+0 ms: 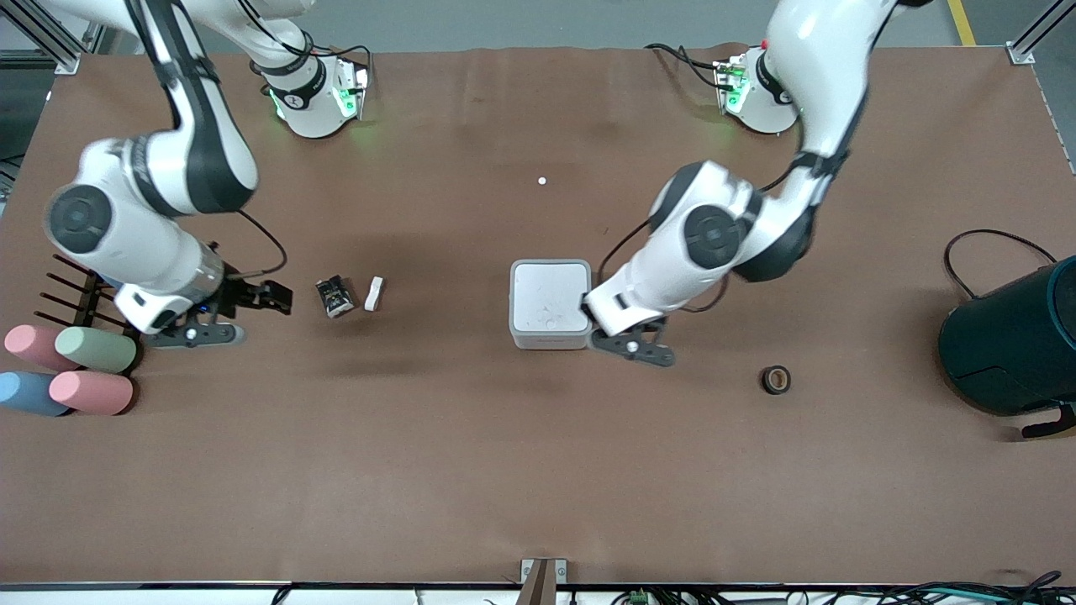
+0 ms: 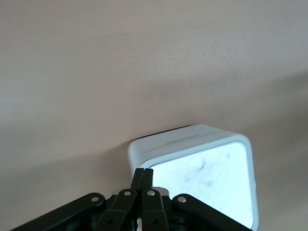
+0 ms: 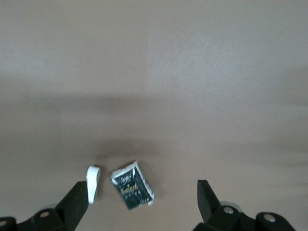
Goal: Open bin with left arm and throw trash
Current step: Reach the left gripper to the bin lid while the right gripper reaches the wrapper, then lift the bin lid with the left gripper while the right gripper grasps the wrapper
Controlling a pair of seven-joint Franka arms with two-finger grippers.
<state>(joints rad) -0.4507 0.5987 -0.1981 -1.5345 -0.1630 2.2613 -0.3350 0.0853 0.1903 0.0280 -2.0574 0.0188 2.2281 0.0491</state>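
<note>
Small white-grey square plastic bin [image 1: 550, 303] mid-desk, lid flat. Left gripper [image 2: 143, 175] at bin's edge, jaws pressed together, gripping nothing. Right gripper [image 3: 139, 202] raised near crumpled black wrapper [image 1: 334, 296] and short white piece [image 1: 374, 293], jaws wide. Dark tape ring [image 1: 776, 380] toward left arm's end.

On the table [image 1: 538, 470] I count one white bin [image 1: 551, 303], three trash pieces, four pastel cylinders [image 1: 92, 391], one dark teal container [image 1: 1013, 340], one tiny white dot [image 1: 542, 181], perhaps a bead.
</note>
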